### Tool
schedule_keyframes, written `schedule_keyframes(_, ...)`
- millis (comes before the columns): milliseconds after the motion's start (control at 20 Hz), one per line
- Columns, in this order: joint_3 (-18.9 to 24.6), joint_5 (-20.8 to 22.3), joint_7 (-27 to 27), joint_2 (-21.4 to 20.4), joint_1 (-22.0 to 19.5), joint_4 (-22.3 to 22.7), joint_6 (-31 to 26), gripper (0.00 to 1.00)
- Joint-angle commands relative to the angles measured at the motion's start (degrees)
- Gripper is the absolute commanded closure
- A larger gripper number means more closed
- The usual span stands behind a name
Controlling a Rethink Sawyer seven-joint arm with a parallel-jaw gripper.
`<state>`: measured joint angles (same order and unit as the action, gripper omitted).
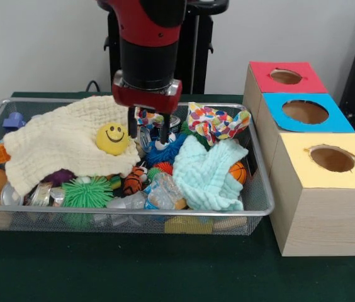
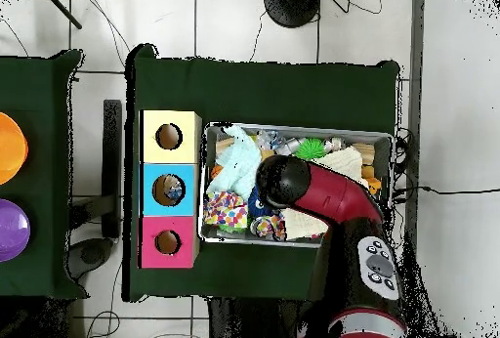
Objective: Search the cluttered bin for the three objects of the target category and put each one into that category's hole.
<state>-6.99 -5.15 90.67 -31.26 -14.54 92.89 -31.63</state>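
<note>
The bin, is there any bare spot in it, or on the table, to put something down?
The wire bin is packed edge to edge, with the hand lowered mid-bin by the smiley ball. Bare green cloth lies in front of the bin and left of the yellow-topped box.

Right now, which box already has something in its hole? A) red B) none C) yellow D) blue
D: in the overhead view the blue box shows a small object inside its hole, while the yellow box and red box holes look dark and empty.
</note>
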Motion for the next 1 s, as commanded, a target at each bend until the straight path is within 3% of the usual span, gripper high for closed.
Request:
schedule_keyframes(50, 3.45, -8.09, 19.4, -3.05, 0.96, 6.3, -2.32, 0.0)
schedule_keyframes(400, 3.7, -17.08, 23.42, -3.16, 1.26, 7.65, -1.06, 0.0)
schedule_keyframes(600, 0.15, -17.35, 25.53, -3.12, 3.41, 6.42, -3.42, 0.0)
schedule_keyframes(1000, -0.77, -20.47, 30.85, -1.88, 5.03, 9.28, 4.3, 0.0)
